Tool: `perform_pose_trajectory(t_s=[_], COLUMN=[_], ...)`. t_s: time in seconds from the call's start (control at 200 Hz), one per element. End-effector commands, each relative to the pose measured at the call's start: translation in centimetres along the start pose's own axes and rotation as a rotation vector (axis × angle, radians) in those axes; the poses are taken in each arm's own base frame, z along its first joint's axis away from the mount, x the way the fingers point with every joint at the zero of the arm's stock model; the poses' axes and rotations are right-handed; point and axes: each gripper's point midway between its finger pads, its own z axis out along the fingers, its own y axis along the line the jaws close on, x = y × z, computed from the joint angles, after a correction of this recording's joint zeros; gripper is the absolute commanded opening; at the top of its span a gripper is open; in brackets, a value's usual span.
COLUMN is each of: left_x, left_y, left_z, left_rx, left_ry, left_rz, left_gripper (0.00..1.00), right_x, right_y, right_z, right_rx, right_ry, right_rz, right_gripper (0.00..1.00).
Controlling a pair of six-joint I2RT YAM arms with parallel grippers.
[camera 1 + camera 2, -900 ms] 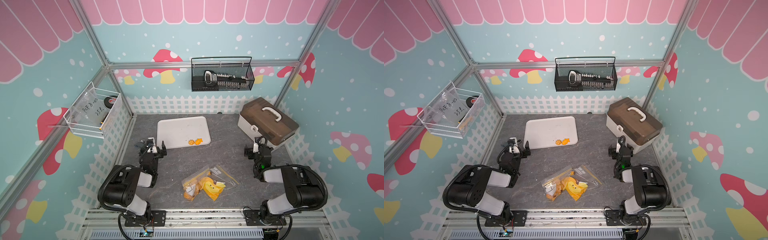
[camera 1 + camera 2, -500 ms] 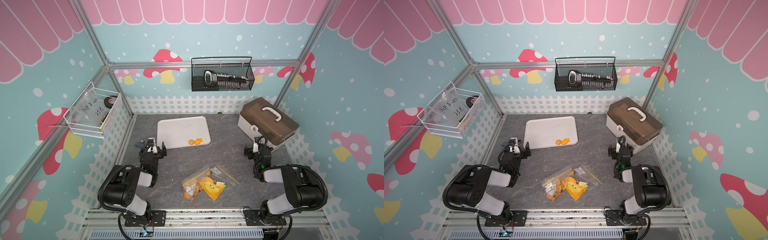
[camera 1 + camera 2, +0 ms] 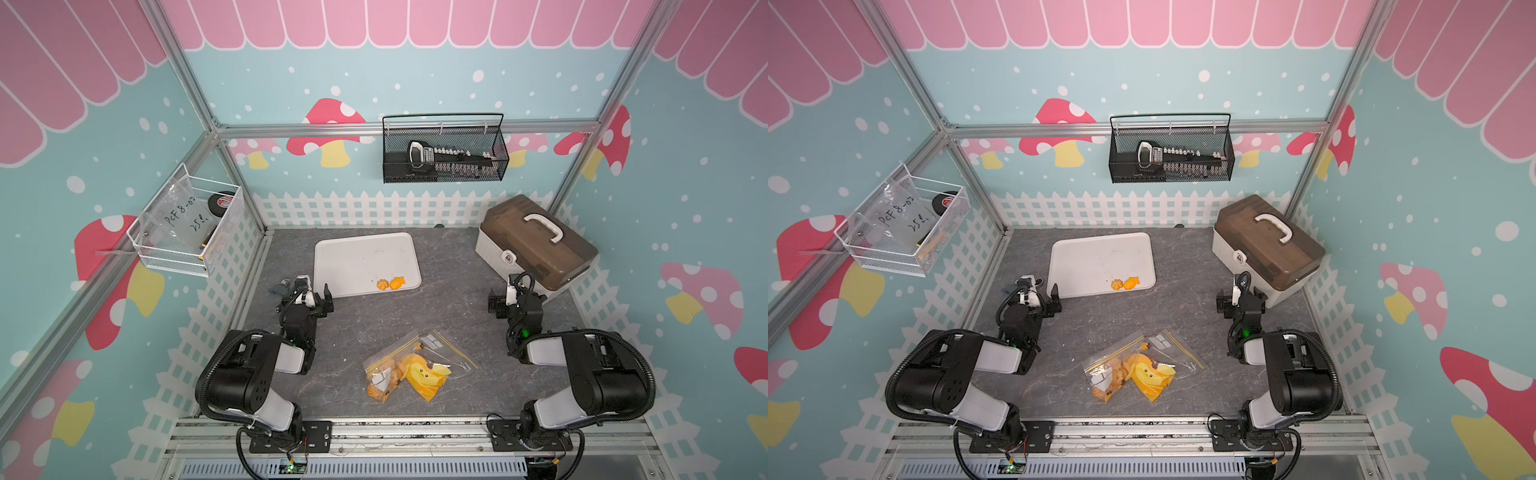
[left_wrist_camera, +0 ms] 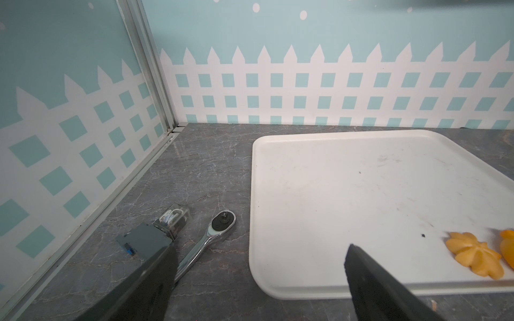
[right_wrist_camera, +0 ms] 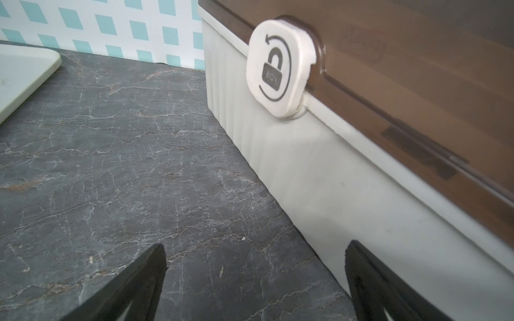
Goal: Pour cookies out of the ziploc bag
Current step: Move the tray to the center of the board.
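We see bag [image 3: 432,357] flat at 6 o'clock of table [image 3: 440,311], most cookies [image 3: 384,380] inside; two on tray [image 3: 357,257] at 11 o'clock. Left tool [image 3: 316,289], right tool [image 3: 510,291] spread, empty. We judge pouring mostly ahead.

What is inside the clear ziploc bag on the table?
Golden-orange cookies show through the ziploc bag. Its yellow face print covers part of the inside, so their number cannot be told.

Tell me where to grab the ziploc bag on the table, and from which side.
Pinch the ziploc bag at its flat, empty far-right corner, coming down from above with the right end effector. It lies flat, and the cookies bulge at the near-left end, so probably only thin film sits there.
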Motion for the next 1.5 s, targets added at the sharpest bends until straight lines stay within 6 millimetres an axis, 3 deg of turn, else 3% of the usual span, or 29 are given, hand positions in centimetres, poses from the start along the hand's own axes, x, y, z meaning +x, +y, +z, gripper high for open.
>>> perform_pose_trajectory(t_s=[0.0, 0.055, 0.16, 0.245, 0.36, 0.425, 0.475, 0.51, 0.605, 0.726, 0.866, 0.971, 1.171, 1.286, 1.296, 1.331, 1.496], left_x=[-1.0, -1.4, -2.3, -3.7, -5.4, -6.8, -7.7, -8.1, -9.0, -9.6, -11.2, -11.8, -11.3, -11.2, -11.2, -11.2, -10.8], left_y=[-0.2, -0.2, -0.6, -1.3, -2.1, -1.3, -1.4, -1.8, -2.7, -3.5, -4.0, -4.4, -4.3, -4.2, -4.1, -4.1, -3.9], left_z=[-0.4, -0.8, -1.9, -2.4, -2.9, -3.4, -3.8, -4.2, -5.0, -5.9, -7.5, -8.5, -7.6, -7.6, -7.6, -7.7, -7.6], left_rx=[0.009, 0.010, 0.043, 0.059, 0.083, 0.040, 0.056, 0.083, 0.145, 0.210, 0.254, 0.296, 0.269, 0.263, 0.262, 0.261, 0.248], left_ry=[-0.041, -0.073, -0.094, -0.089, -0.042, -0.035, -0.028, -0.020, -0.006, -0.022, 0.015, -0.002, 0.021, 0.022, 0.020, 0.017, 0.023], left_rz=[0.007, 0.010, 0.019, 0.046, 0.047, -0.088, -0.153, -0.184, -0.269, -0.314, -0.341, -0.368, -0.377, -0.378, -0.379, -0.380, -0.378], left_gripper=[0.99, 0.99, 0.99, 0.99, 0.99, 0.99, 0.99, 0.99, 0.99, 0.99, 0.99, 0.99, 0.99, 0.99, 0.99, 0.99, 0.99], right_x=[-0.6, -1.2, -4.1, -6.0, -6.5, -6.9, -7.9, -8.5, -10.8, -12.4, -11.2, -9.6, -8.3, -8.6, -7.4, -6.6, -5.0], right_y=[-0.2, -1.0, -1.0, -2.1, -2.4, -0.6, 1.4, 2.8, 6.9, 11.7, 16.3, 18.7, 23.8, 24.4, 24.6, 24.8, 25.4], right_z=[-0.1, -0.7, -2.5, -3.8, -4.6, -4.7, -4.5, -4.4, -4.4, -4.2, -2.6, -0.4, 3.2, 3.8, 4.3, 4.6, 6.1], right_rx=[0.010, 0.045, 0.014, 0.040, 0.051, -0.059, -0.179, -0.261, -0.512, -0.698, -0.662, -0.605, -0.570, -0.483, -0.469, -0.451, -0.424], right_ry=[-0.029, -0.048, -0.060, 0.007, 0.095, 0.131, 0.136, 0.155, 0.226, 0.407, 0.508, 0.502, 0.531, 0.508, 0.529, 0.544, 0.575], right_rz=[-0.010, 0.010, 0.011, 0.203, 0.336, 0.309, 0.320, 0.352, 0.426, 0.432, 0.296, 0.321, 0.385, 0.315, 0.304, 0.294, 0.268], right_gripper=[0.99, 0.99, 0.99, 0.99, 0.99, 0.96, 0.70, 0.59, 0.60, 0.66, 0.61, 0.52, 0.43, 0.45, 0.45, 0.45, 0.42])
